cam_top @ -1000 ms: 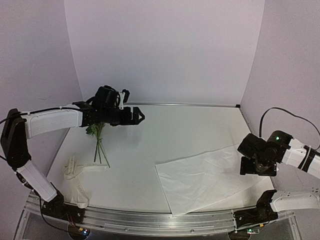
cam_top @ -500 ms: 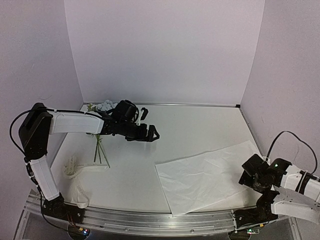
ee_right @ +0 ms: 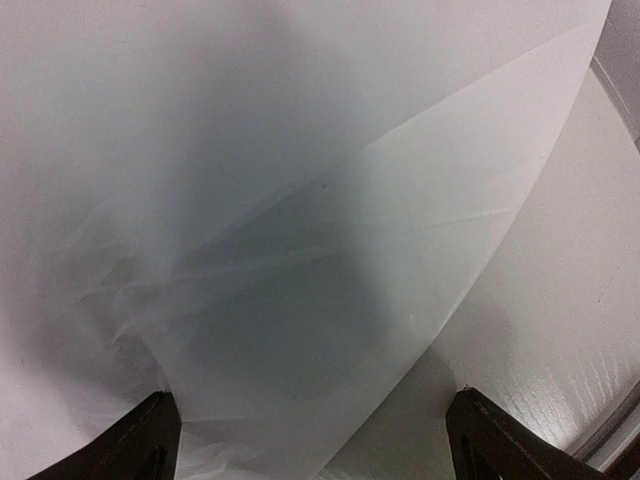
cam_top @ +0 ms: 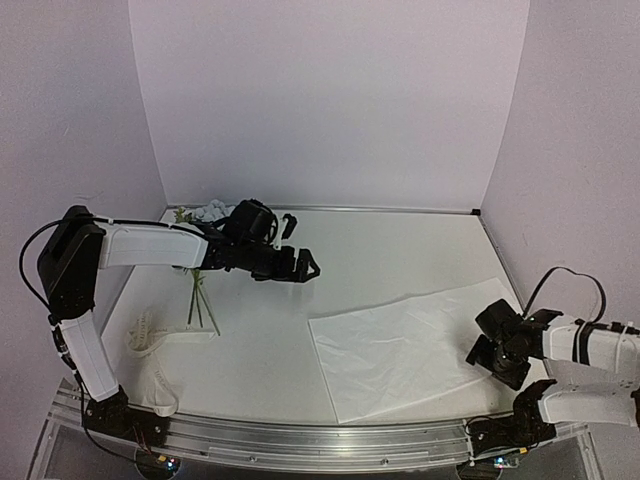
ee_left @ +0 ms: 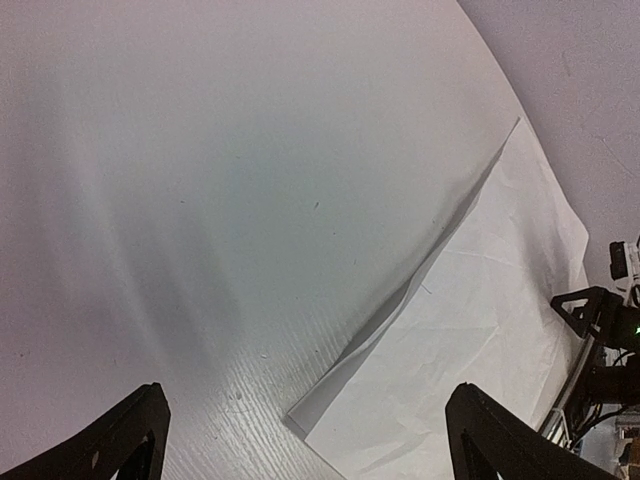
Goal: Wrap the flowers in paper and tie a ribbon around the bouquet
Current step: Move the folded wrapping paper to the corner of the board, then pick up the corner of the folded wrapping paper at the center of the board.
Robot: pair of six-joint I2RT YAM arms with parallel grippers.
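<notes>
Readying the paper (cam_top: pixel 400 350) at 4 o'clock, pressing the right gripper (cam_top: pixel 488 352) onto its right edge, fingers wide apart, empty. Holding the left gripper (cam_top: pixel 305 268) spread and empty near centre, with flowers (cam_top: pixel 198 290) at 9 o'clock and ribbon (cam_top: pixel 145 335) at 8. Next, probably needing a clean pinch on that thin edge.

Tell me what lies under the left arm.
The flowers: pale blooms peek out beyond the left arm, and green stems stick out on its near side. The stretch between them is covered by the arm and cannot be seen.

This looks like a robot lab booth: plain lilac walls (cam_top: pixel 330 100) enclose a white worktop (cam_top: pixel 390 250) edged by an aluminium rail (cam_top: pixel 300 432).
</notes>
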